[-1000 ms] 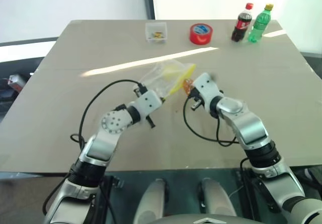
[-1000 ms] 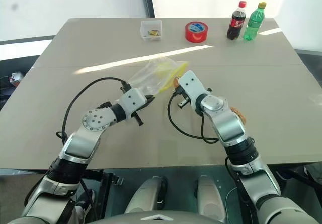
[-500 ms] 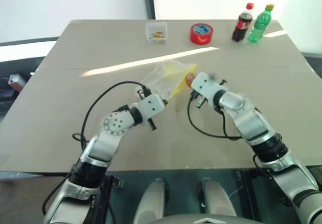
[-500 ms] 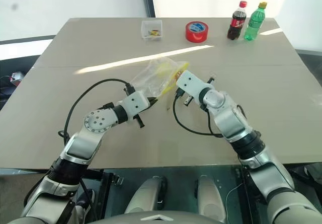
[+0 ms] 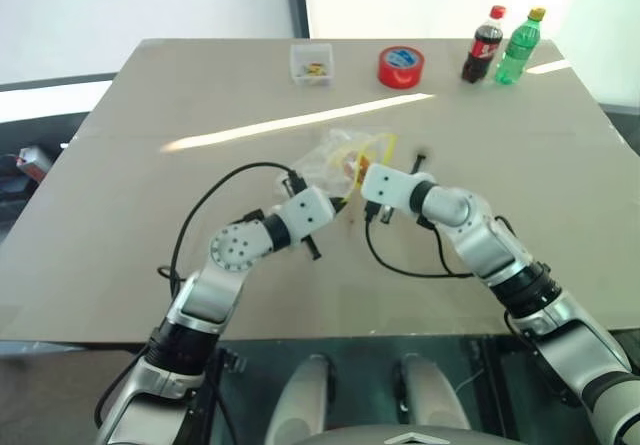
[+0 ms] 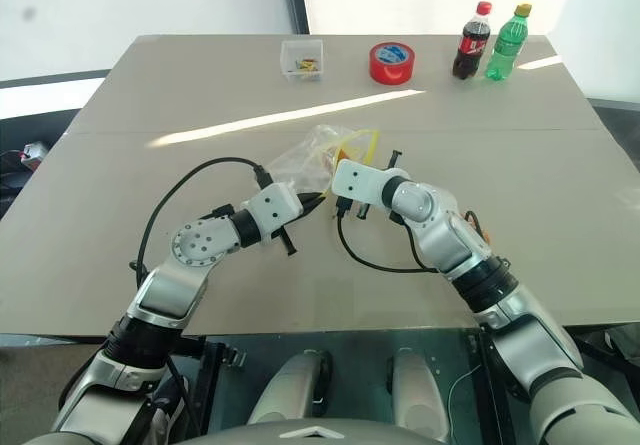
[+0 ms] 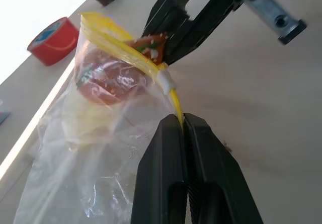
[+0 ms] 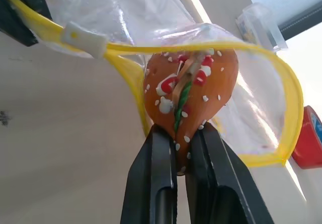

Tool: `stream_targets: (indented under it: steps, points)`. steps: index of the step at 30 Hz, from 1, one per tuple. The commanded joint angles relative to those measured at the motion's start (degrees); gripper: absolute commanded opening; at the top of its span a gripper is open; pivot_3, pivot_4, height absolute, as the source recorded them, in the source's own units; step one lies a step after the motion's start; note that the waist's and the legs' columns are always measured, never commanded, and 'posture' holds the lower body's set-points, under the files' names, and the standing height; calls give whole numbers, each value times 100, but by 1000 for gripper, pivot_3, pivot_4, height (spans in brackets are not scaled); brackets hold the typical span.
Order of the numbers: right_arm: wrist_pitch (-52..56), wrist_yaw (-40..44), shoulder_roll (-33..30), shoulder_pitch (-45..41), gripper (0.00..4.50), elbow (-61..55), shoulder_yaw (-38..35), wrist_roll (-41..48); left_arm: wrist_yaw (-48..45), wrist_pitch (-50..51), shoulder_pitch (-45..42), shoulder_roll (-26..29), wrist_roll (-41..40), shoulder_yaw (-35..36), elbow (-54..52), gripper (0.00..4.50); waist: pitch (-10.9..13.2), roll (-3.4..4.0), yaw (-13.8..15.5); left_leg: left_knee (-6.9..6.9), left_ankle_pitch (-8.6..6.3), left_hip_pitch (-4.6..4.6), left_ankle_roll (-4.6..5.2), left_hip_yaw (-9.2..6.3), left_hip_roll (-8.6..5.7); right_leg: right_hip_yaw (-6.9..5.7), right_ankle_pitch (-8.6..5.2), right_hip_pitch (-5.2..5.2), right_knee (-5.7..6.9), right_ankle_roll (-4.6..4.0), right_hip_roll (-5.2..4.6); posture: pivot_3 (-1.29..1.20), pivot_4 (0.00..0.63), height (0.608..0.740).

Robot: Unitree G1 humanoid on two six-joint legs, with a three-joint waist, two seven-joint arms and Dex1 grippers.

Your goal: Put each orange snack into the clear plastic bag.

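Clutter sits along the far edge of the table (image 5: pixel 150 265), well apart from my work: a small clear box (image 5: pixel 311 63), a red tape roll (image 5: pixel 400 66), a dark cola bottle (image 5: pixel 481 45) and a green bottle (image 5: pixel 518 32) just beside it. The clear plastic bag lies between those and the arms; what crowds my view is the black cable (image 5: pixel 405 265) looping under the right wrist.

Compared with a second ago, the right arm has rolled over at the wrist and pushed in toward the left one, and the bag's yellow mouth now sits around the snack instead of beside it.

My left gripper (image 7: pixel 183 128) is pinched tight on the yellow seal strip of the clear plastic bag (image 7: pixel 90 153), holding it up off the table. My right gripper (image 8: pixel 177 148) is clamped narrow on an orange snack (image 8: pixel 191 90), whose upper part pokes through the yellow-rimmed opening. In the left wrist view I see a reddish-orange shape (image 7: pixel 108 78) through the film near the mouth; I cannot tell whether it is this same snack or another one.
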Motion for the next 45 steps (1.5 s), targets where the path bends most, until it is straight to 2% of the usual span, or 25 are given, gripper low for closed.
stream_targets:
  steps: [1, 5, 8, 10, 11, 15, 19, 23, 28, 30, 34, 37, 43, 44, 45]
  points:
    - [-359, 5, 43, -251, 198, 83, -153, -74, -188, -262, 51, 19, -237, 57, -304, 0, 0, 0, -3, 0, 0, 0, 0, 0, 0, 0, 0, 0, 0, 0, 0, 0, 150, 740]
    - [-601, 93, -49, -393, 198, 405, -200, -145, -257, -395, 89, 22, -303, 83, -294, 0, 0, 0, -1, 0, 0, 0, 0, 0, 0, 0, 0, 0, 0, 0, 1, 0, 150, 740]
    - [-686, 182, -96, -457, 1206, 482, -351, -67, -182, -455, 84, -6, -291, 142, -233, 0, 0, 0, 5, 0, 0, 0, 0, 0, 0, 0, 0, 0, -1, 0, 0, 0, 150, 740]
    - [-727, 225, -112, -503, 2099, 484, -441, -13, -157, -478, 79, -38, -328, 171, -202, 0, 0, 0, 6, 0, 0, 0, 0, -1, 0, -1, 0, 0, -1, 0, 0, 0, 150, 740]
    - [-832, 200, -108, -526, 2704, 483, -506, 15, -128, -446, 91, -81, -383, 201, -201, 0, 0, 0, 6, 0, 0, 0, 0, 0, 0, 0, 0, 0, -1, 0, 0, 0, 150, 740]
    - [-523, 316, 61, -536, 4324, 226, -1027, 490, 107, 79, 83, -509, -1018, 546, -318, 0, 0, 0, 4, 0, 0, 0, 0, -1, 0, 0, 0, 0, 0, 0, 0, 0, 150, 740]
    - [337, 1194, -235, -259, 4324, -517, -1410, 1206, 407, 975, -24, -948, -1842, 1012, -411, 0, 0, 0, 13, 0, 0, -1, 0, -4, 1, -2, 0, 2, 0, 0, 0, 0, 150, 740]
    - [1621, 2348, -1127, 231, 4324, -1733, -1851, 2185, 708, 1824, -156, -1266, -2654, 1450, -542, 0, 1, 0, 67, 5, 0, -2, 1, -26, 1, -23, 0, 22, -17, 1, -4, 0, 150, 740]
    - [2764, 2889, -2340, 848, 4324, -2426, -2525, 2873, 939, 2272, -269, -1341, -3050, 1721, -557, 0, 2, 2, 98, 7, -1, -1, 2, -32, -2, -33, 1, 35, -33, 1, -3, 0, 150, 740]
    - [2911, 2923, -2833, 1247, 4324, -2502, -2717, 2867, 953, 2323, -286, -1319, -3088, 1722, -552, 0, 2, 2, 130, 4, -1, 0, 1, -33, 0, -37, 0, 38, -41, 1, -1, 0, 150, 740]
    - [3299, 2655, -3337, 1934, 4324, -2619, -2939, 2804, 920, 2328, -303, -1257, -3062, 1660, -511, 0, 2, 2, 153, 3, -1, 1, 1, -25, 1, -46, 0, 54, -64, 1, -2, 0, 150, 740]
    - [3526, 2452, -3445, 2432, 4324, -2855, -3005, 2819, 918, 2349, -332, -1246, -3071, 1651, -477, 0, 2, 1, 170, 4, -1, 0, 1, -20, 0, -46, 0, 57, -69, 1, -4, 0, 150, 740]
    - [3812, 2093, -3551, 2772, 4324, -2882, -2982, 2784, 855, 2374, -386, -1186, -3061, 1608, -431, 0, 3, 2, 170, 5, -1, 2, 1, -17, 1, -44, 0, 59, -69, 2, -3, 0, 150, 740]
    - [3745, 2017, -3531, 2821, 3947, -2844, -2986, 2749, 840, 2377, -399, -1175, -3056, 1599, -416, 0, 3, 2, 173, 5, -1, 2, 1, -17, 1, -50, 0, 62, -71, 2, -3, 0, 150, 740]
    - [3710, 1930, -3491, 2845, 3774, -2810, -3006, 2727, 826, 2377, -410, -1163, -3047, 1589, -404, 0, 3, 2, 175, 5, -1, 1, 1, -17, 1, -51, -1, 62, -73, 2, -3, 0, 150, 740]
